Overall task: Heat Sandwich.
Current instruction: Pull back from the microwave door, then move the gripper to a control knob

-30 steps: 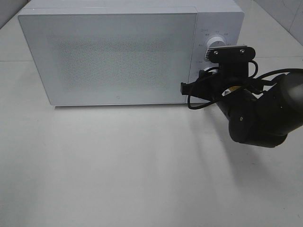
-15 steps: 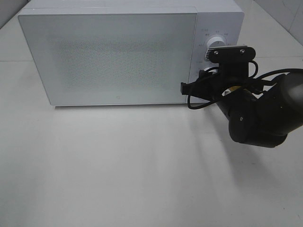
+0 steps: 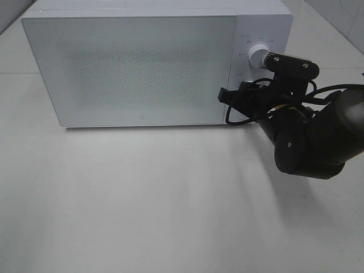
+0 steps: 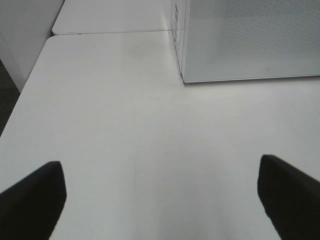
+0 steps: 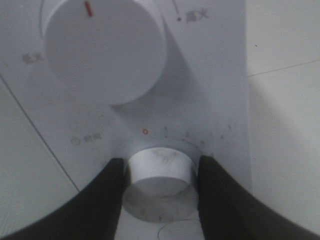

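The sandwich is out of view. A white microwave [image 3: 136,68] stands at the back of the table with its door closed. My right gripper [image 5: 160,192] is at the control panel, its two black fingers [image 5: 107,192] pressed against either side of the lower dial [image 5: 160,172]. The upper dial [image 5: 105,50] with its red mark sits free above it. In the exterior high view the right arm [image 3: 310,142] hides the lower dial. My left gripper [image 4: 160,200] is open over bare table, off the microwave's left corner [image 4: 182,75], holding nothing.
The white table [image 3: 142,199] stretches in front of the microwave. Black cables [image 3: 242,105] loop from the right wrist close to the microwave's front. The table's left edge [image 4: 22,95] shows in the left wrist view.
The right wrist has rolled clockwise while gripping the lower dial; its camera bracket now sits tilted. The left gripper has not moved.
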`<state>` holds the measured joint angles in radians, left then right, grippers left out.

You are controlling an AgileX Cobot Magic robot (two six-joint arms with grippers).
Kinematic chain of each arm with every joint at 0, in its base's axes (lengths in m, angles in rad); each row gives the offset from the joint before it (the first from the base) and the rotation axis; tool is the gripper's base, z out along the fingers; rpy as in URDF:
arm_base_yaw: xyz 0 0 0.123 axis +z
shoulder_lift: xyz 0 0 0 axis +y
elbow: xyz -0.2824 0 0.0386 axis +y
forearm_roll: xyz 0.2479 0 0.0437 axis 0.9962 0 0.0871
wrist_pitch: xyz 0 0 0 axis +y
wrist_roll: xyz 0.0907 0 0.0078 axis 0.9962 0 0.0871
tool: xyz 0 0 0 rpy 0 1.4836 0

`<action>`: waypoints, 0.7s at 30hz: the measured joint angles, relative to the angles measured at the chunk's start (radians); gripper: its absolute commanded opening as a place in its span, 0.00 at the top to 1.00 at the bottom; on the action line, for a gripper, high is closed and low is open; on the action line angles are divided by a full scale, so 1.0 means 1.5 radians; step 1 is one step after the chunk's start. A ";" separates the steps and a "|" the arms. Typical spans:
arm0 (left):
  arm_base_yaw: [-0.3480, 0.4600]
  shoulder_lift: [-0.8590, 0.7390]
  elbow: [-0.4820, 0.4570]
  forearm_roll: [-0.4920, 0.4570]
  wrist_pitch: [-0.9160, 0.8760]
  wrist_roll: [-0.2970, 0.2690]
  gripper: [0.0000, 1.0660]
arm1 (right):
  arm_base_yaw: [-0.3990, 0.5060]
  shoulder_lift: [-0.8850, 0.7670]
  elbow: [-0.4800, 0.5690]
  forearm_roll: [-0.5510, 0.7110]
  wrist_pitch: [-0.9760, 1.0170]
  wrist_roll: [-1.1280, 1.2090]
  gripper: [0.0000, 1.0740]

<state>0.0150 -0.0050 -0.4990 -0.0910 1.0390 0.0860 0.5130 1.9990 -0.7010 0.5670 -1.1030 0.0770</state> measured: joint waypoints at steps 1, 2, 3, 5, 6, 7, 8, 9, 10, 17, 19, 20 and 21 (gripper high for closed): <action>0.000 0.000 0.000 0.000 0.000 0.000 0.08 | 0.000 0.000 0.000 0.000 -0.001 0.039 0.95; 0.000 0.000 0.000 0.000 0.000 0.000 0.08 | 0.000 0.000 0.000 0.000 -0.001 0.063 0.95; 0.000 0.000 0.000 0.000 0.000 0.000 0.08 | 0.000 0.000 0.000 0.000 -0.001 0.089 0.95; 0.000 0.000 0.000 0.000 0.000 0.000 0.08 | 0.000 0.000 0.000 0.000 -0.001 0.117 0.95; 0.000 0.000 0.000 0.000 0.000 0.000 0.08 | 0.000 0.000 0.000 0.000 -0.003 0.169 0.95; 0.000 0.000 0.000 0.000 0.000 0.000 0.08 | 0.000 0.000 0.000 0.000 -0.003 0.199 0.95; 0.000 0.000 0.000 0.000 0.000 0.000 0.08 | 0.000 0.000 0.000 0.001 -0.003 0.223 0.95; 0.000 0.000 0.000 0.000 0.000 0.000 0.08 | 0.000 0.000 0.000 0.001 -0.003 0.223 0.95; 0.000 0.000 0.000 0.000 0.000 0.000 0.08 | 0.000 0.000 0.000 0.005 -0.003 0.281 0.95; 0.000 0.000 0.000 0.000 0.000 0.000 0.08 | 0.001 0.000 0.001 0.013 -0.003 0.435 0.95; 0.000 0.000 0.000 0.000 0.000 0.000 0.08 | 0.002 0.000 0.001 0.017 -0.003 0.473 0.95; 0.000 0.000 0.000 0.000 0.000 0.000 0.08 | 0.002 0.000 0.001 0.018 -0.003 0.494 0.95; 0.000 0.000 0.000 0.000 0.000 0.000 0.08 | 0.002 0.000 0.001 0.019 -0.003 0.514 0.95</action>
<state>0.0150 -0.0050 -0.4990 -0.0910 1.0390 0.0860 0.5160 1.9990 -0.6990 0.5960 -1.1080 0.8480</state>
